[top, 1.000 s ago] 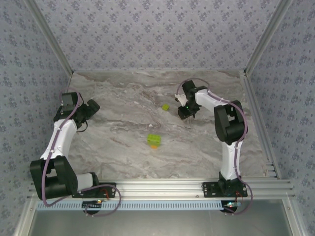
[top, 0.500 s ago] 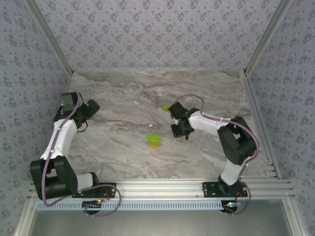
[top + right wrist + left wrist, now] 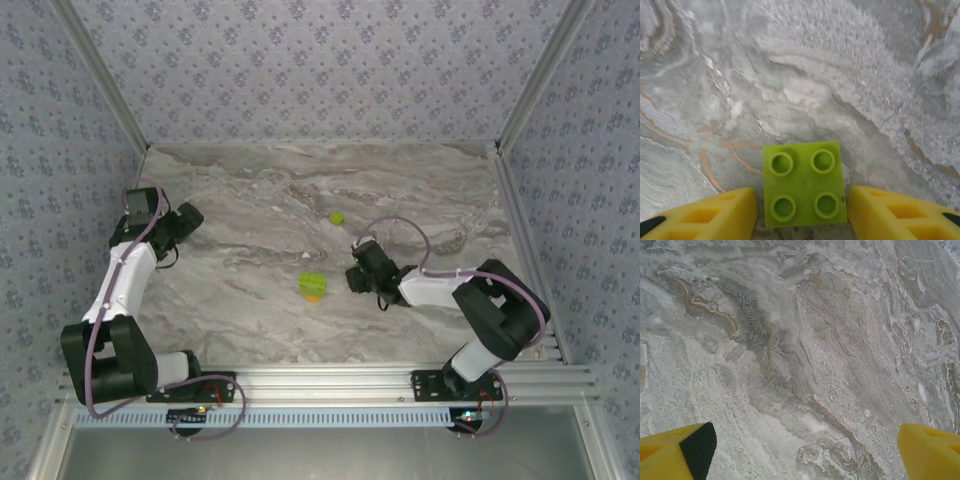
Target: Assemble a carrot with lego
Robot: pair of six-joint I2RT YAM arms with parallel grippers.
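Robot test cell of a laboratory kind. Two arms, the left arm (image 3: 125, 275) and the right arm (image 3: 480, 305), are bolted side by side to an extruded aluminium rail (image 3: 330, 379) along the near edge of a marble-patterned desk (image 3: 250, 195). Slanting aluminium posts (image 3: 100, 80) frame the enclosure, and flat wall panels (image 3: 300, 60) printed with a blue-grey floral motif close it at the back and on both sides. Exposed cables (image 3: 92, 360) loop along the arms down to their bases. The wrist views show the same grey-and-brown veined surface at close range.
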